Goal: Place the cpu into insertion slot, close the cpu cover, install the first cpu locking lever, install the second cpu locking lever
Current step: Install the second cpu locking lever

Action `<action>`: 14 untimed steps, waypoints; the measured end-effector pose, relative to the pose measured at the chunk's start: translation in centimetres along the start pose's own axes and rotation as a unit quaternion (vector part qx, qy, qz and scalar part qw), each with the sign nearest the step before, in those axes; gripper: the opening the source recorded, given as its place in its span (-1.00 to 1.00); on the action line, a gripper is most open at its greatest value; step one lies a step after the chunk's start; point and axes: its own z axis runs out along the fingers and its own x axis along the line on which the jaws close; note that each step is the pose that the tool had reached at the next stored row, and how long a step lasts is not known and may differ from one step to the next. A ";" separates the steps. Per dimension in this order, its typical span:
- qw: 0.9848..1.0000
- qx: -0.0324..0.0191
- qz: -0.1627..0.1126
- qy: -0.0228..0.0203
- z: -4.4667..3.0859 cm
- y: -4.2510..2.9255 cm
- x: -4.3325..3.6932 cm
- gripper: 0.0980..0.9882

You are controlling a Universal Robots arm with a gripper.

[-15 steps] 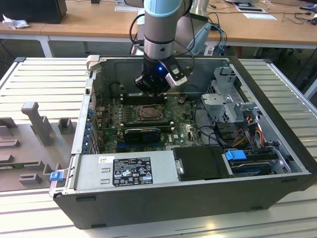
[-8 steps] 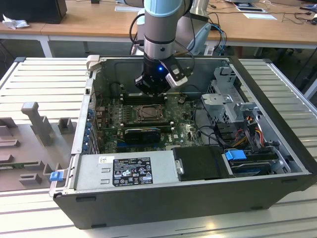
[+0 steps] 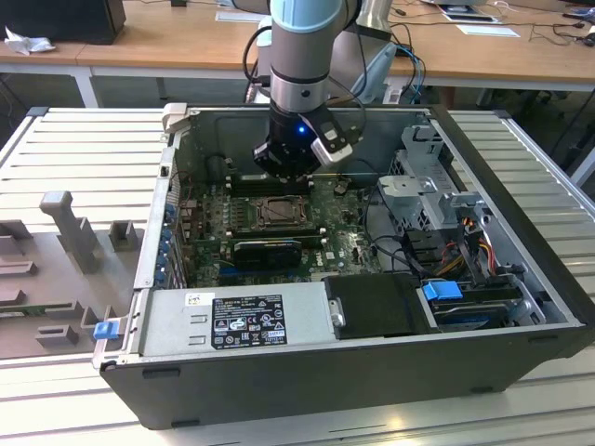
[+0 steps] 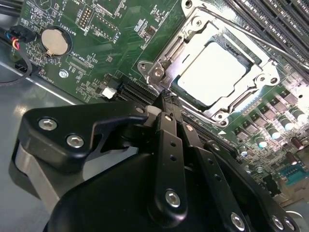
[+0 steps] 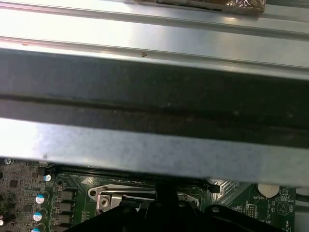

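Note:
In the second wrist view the cpu point(image 4: 215, 72) lies flat in the insertion slot point(image 4: 159, 72), its pale top showing through the window of the cpu cover point(image 4: 241, 104). The cover lies down over the chip. A thin metal lever rod point(image 4: 251, 33) runs along the socket's far side. My gripper point(image 4: 164, 100) is shut, its dark fingers point(image 4: 169, 140) meeting in a point right at the socket's near edge; I see nothing held between them. In the exterior view the gripper point(image 3: 290, 175) hangs just above the back of the slot point(image 3: 276, 214). The socket frame point(image 5: 120, 197) also shows in the first wrist view.
The motherboard point(image 3: 344, 243) lies inside an open computer case point(image 3: 521, 167). Long black memory slots point(image 4: 285, 24) run beside the socket, a black card point(image 3: 268, 249) lies in front of it, and a coin battery point(image 4: 54, 41) sits nearby. A power supply point(image 3: 242, 321) and drive cage point(image 3: 428, 190) crowd the sides.

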 end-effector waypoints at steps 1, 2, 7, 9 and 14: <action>1.000 0.000 0.000 0.000 0.00 -0.06 0.01 -0.98; 1.000 0.000 0.000 0.000 0.00 -0.15 0.02 -0.98; 1.000 0.000 0.000 0.000 -0.07 -0.91 0.08 -0.98; 1.000 0.000 0.000 0.000 -0.07 -1.03 0.09 -0.98; 1.000 0.000 0.000 0.000 -0.16 -1.72 0.16 -0.98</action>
